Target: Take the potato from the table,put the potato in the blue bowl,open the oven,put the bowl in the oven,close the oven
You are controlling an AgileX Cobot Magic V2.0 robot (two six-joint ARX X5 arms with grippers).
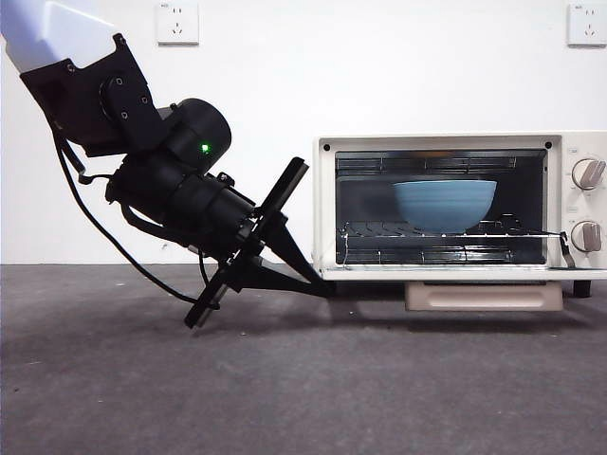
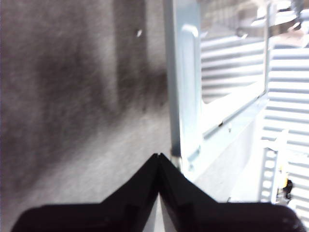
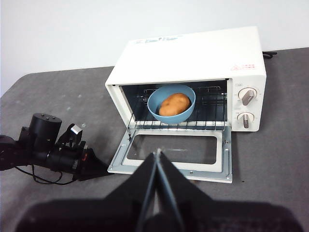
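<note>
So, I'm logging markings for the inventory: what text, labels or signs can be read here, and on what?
None can be read.
Oven: pale strip label along the top's rear edge and a small red mark near its corner, both blurred.
Markings around the two knobs: too small.
Wall sockets: tiny marks, unreadable.

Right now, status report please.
Left gripper shut, at open oven door's corner. Right gripper shut, hanging back. Potato in blue bowl on rack.
</note>
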